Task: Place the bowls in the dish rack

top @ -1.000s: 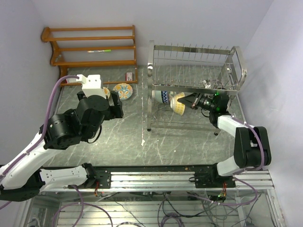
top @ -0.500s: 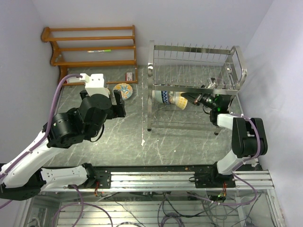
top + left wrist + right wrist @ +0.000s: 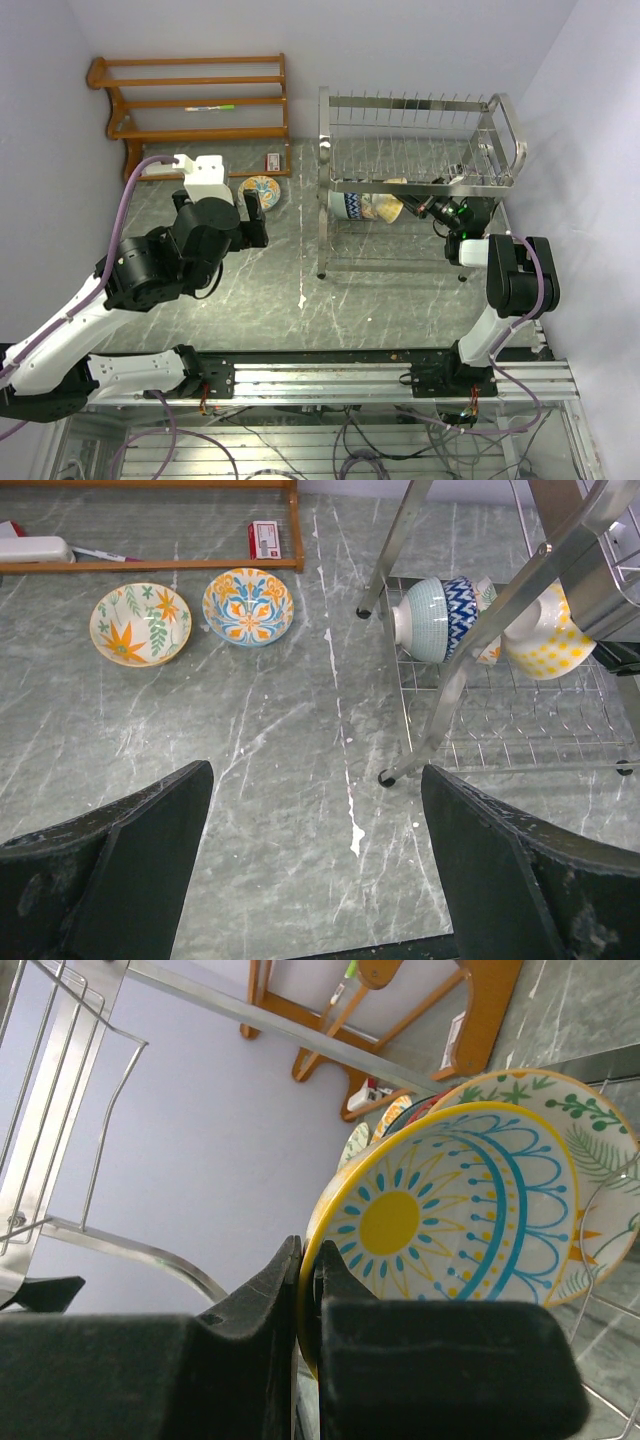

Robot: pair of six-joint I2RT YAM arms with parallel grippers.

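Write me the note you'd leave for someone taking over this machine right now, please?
Left gripper: open, empty, above the table.
Right gripper: shut on the rim of the yellow sun bowl, held on edge in the dish rack's lower tier, not yet released.
Done: blue chevron bowl and a leafy bowl racked beside it; full count hidden.
Left: release the sun bowl, then rack the orange-flower bowl and blue-and-orange bowl lying on the table by the wooden shelf.
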